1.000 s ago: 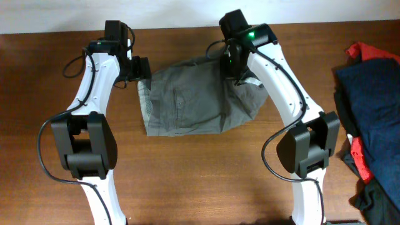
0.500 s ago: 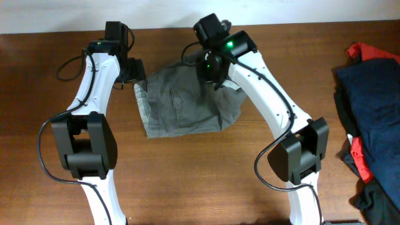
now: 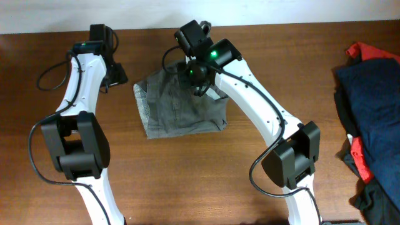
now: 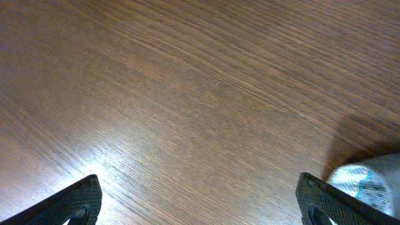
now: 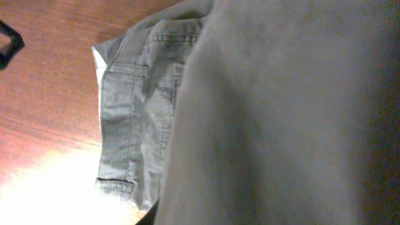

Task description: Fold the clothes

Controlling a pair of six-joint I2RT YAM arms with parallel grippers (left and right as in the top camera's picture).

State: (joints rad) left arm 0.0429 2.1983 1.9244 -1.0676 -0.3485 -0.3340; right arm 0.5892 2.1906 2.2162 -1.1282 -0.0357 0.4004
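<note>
The grey-olive garment [image 3: 178,109] lies on the wooden table between the arms, its right part drawn over to the left. My right gripper [image 3: 199,81] is over its upper middle and opening to let go of the lifted fold. In the right wrist view that fold [image 5: 281,125] fills the frame and hides the fingers, while the flat part with pocket and seams [image 5: 134,100] lies beyond. My left gripper [image 3: 117,76] is open and empty, left of the garment's upper left corner. In the left wrist view [image 4: 197,190] it hangs over bare wood, with a pale bit of garment [image 4: 365,181] by the right finger.
A pile of dark navy cloth [image 3: 372,94] with red cloth [image 3: 362,50] lies at the table's right edge. The table's back edge runs just behind both grippers.
My right gripper has moved left, carrying the garment's right part over the rest. My left gripper has drawn back to the left, off the garment's edge.
</note>
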